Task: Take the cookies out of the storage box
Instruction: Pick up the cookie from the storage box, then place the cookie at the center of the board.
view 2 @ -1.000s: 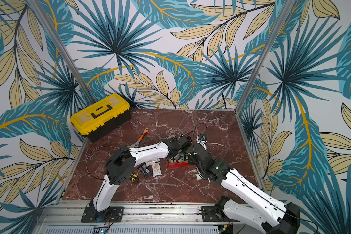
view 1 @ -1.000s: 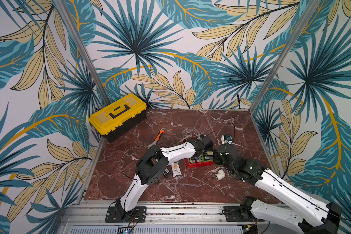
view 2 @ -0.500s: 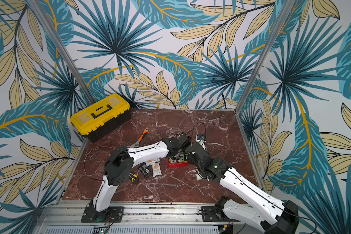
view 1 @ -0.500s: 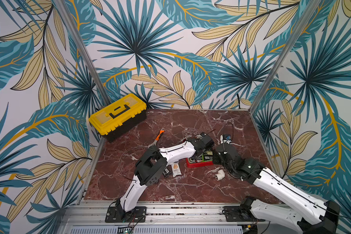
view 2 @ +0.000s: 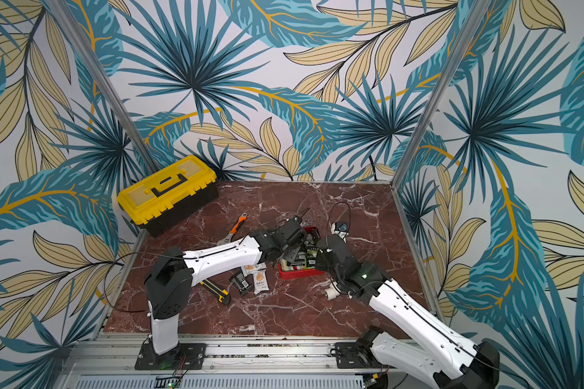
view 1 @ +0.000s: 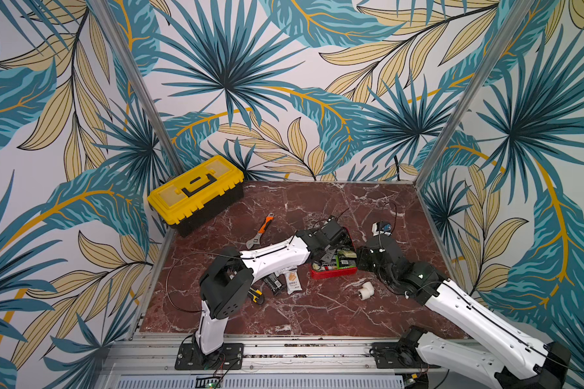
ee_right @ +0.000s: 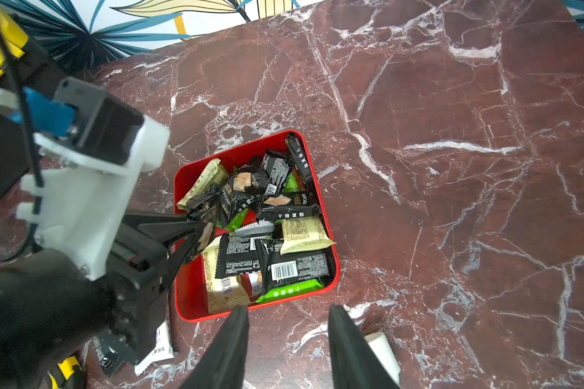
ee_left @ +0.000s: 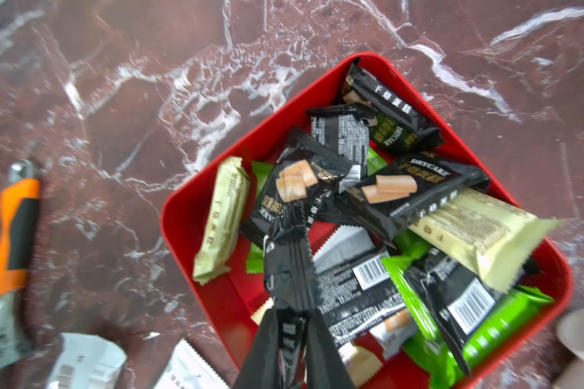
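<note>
**Over the storage box: one black packet pinched**

Inside the red storage box (ee_left: 189, 219), the cookies (ee_right: 273, 235) are heaped. "DRYCAKE" is read in gold on several black wrappers, and Chinese characters and barcodes are seen on others. One crumpled black packet (ee_left: 290, 266) is gripped at its end by the closed jaws of the left gripper (ee_left: 290, 320). Its long axis is stretched straight out from the jaws, over the heap. The jaws of the right gripper (ee_right: 287, 311) are spread open and empty, just outside the box wall above the tabletop (ee_right: 452, 202).
</note>
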Available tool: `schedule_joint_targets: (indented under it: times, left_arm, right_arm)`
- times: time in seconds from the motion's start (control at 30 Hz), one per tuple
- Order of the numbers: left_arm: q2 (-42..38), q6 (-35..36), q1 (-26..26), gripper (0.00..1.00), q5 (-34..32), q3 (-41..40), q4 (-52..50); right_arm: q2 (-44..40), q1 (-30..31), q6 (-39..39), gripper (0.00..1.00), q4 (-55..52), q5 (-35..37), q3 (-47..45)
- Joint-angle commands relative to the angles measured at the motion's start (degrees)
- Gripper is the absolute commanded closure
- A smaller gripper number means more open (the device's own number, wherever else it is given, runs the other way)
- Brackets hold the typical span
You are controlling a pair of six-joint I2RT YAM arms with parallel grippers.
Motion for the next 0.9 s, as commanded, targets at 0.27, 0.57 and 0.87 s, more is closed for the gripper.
schedule_joint_targets:
  times: [0.27, 0.57, 0.87]
  left_arm:
    - [-13.77, -9.57, 6.43, 0.83, 16.72, -14.52, 14.72]
    - [-26.50, -16.50, 15.98, 0.83, 20.90, -27.98, 18.65]
    - [-17.74, -19.58, 23.09, 0.83, 30.88, -27.03, 24.08]
  right_arm:
    - [-0.82, -3.25, 1.73, 0.57, 1.73, -7.65, -1.37]
    - [0.40, -3.42, 2.03, 0.57, 3.51, -9.46, -1.97]
    - [1.51, -3.47, 1.73, 0.57, 4.10, -10.52, -1.97]
